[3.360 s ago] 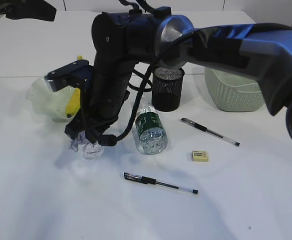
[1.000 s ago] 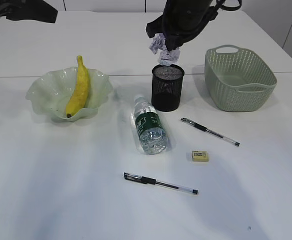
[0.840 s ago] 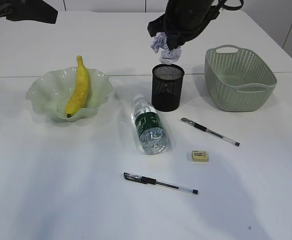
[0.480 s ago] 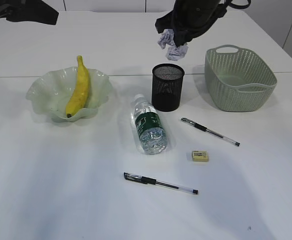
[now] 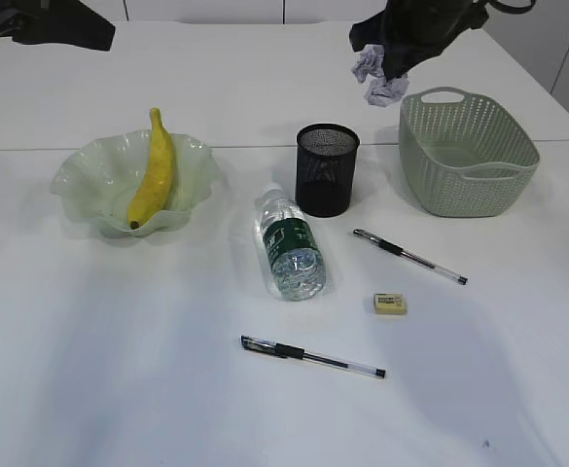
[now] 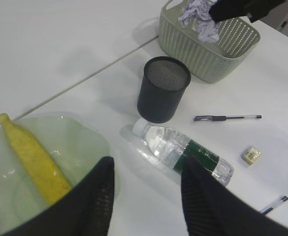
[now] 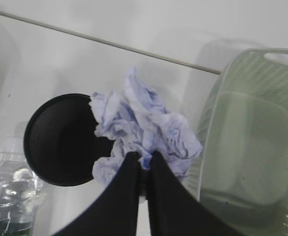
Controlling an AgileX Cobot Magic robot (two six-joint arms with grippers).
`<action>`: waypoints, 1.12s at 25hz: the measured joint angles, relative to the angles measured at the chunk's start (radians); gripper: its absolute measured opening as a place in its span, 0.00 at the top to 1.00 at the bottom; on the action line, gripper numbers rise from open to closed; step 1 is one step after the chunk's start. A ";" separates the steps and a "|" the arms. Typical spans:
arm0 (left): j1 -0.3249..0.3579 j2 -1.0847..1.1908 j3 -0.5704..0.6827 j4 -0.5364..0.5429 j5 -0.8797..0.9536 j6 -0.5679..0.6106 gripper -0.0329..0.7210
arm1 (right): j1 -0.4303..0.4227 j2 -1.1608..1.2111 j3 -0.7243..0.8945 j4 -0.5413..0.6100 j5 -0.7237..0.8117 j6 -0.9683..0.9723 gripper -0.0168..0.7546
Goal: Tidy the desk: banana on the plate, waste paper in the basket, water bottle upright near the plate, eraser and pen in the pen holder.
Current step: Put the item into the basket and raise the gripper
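one crumpled wad of waste paper [image 5: 377, 77], pale lilac-white, hangs in the air at the upper right of the exterior frame, pinched between the nearly closed fingertips of the right gripper [image 7: 144, 169]. in the right wrist view the wad fills the middle of the frame, with the dark fingers [image 7: 161, 196] meeting on its lower edge. it sits above the gap between the black mesh pen holder [image 5: 327, 169] and the pale green basket [image 5: 467, 152], close to the basket's left rim.

below the holder, at frame centre, the water bottle [image 5: 290, 245] lies on its side on the white table [image 5: 119, 370]. right of it one pen [image 5: 409, 257] lies at a slant, the eraser [image 5: 390, 304] just below that, and a second pen [image 5: 312, 357] lower, toward the bottom centre.

at the left of the frame the banana [image 5: 154, 174] rests in the wavy green plate [image 5: 89, 175].

left gripper [image 6: 146, 196], at the bottom of its wrist view, has its two fingers spread well apart with nothing between them, high above the plate and bottle.
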State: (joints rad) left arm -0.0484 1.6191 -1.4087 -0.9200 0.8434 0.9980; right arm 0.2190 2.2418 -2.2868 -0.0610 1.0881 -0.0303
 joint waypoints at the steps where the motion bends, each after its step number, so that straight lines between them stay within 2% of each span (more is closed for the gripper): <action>1: 0.000 0.000 0.000 0.000 0.004 0.000 0.54 | -0.008 0.000 0.000 0.000 0.000 0.000 0.96; 17: 0.000 -0.012 -0.038 0.000 0.047 0.000 0.54 | -0.173 0.000 0.000 0.000 -0.007 0.000 0.96; 28: 0.000 -0.023 -0.038 0.000 0.068 -0.012 0.54 | -0.205 0.000 0.000 -0.002 -0.007 0.001 0.96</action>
State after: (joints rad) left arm -0.0484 1.5957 -1.4464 -0.9200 0.9114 0.9859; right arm 0.0141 2.2418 -2.2868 -0.0630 1.0810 -0.0295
